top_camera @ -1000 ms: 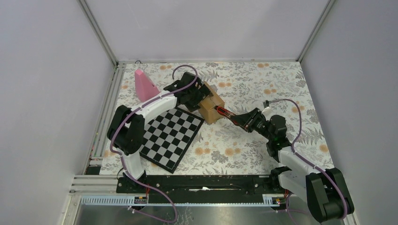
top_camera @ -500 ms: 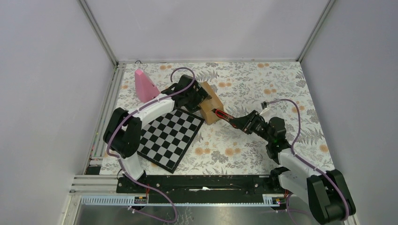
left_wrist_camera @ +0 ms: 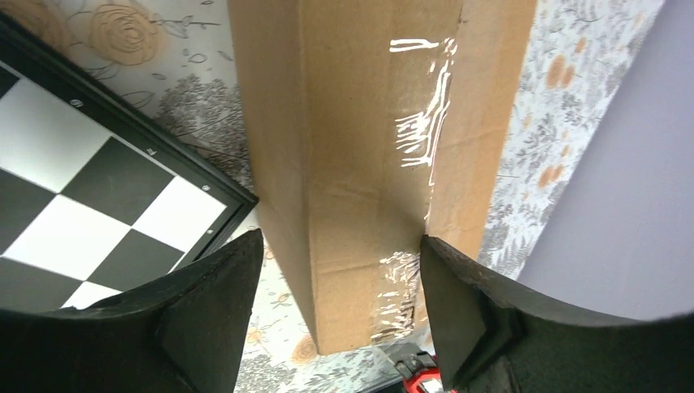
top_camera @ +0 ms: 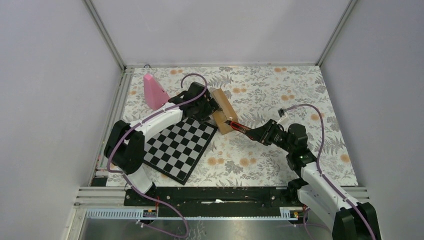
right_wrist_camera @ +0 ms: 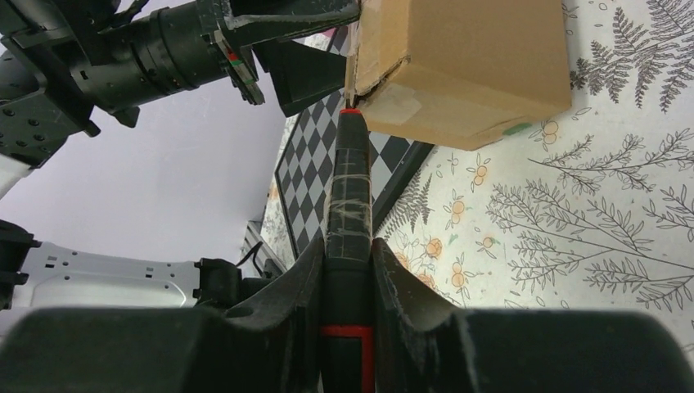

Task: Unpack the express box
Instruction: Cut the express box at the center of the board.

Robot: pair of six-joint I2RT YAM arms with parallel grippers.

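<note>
The express box (top_camera: 223,112), a small brown taped carton, lies tilted on the flowered cloth beside the chessboard's far corner. My left gripper (top_camera: 212,107) straddles its end, one finger (left_wrist_camera: 221,278) on each side, close to the cardboard (left_wrist_camera: 368,123) with a thin gap on the left; the jaws stand open. My right gripper (right_wrist_camera: 350,241) is shut on a black and red box cutter (right_wrist_camera: 348,180). The cutter's tip (top_camera: 239,125) touches the seam at the box's near corner (right_wrist_camera: 466,57). A small green mark (right_wrist_camera: 515,128) shows on the box's lower face.
A black and white chessboard (top_camera: 180,142) lies left of the box, under the left arm. A pink cone-like object (top_camera: 154,90) stands at the back left. Metal rails run along the left wall and the near edge, and grey walls close in the table.
The left gripper's jaws have narrowed around the box, and the box has turned and tilted. The right gripper with the cutter has shifted slightly left and nearer, its tip staying at the box.
</note>
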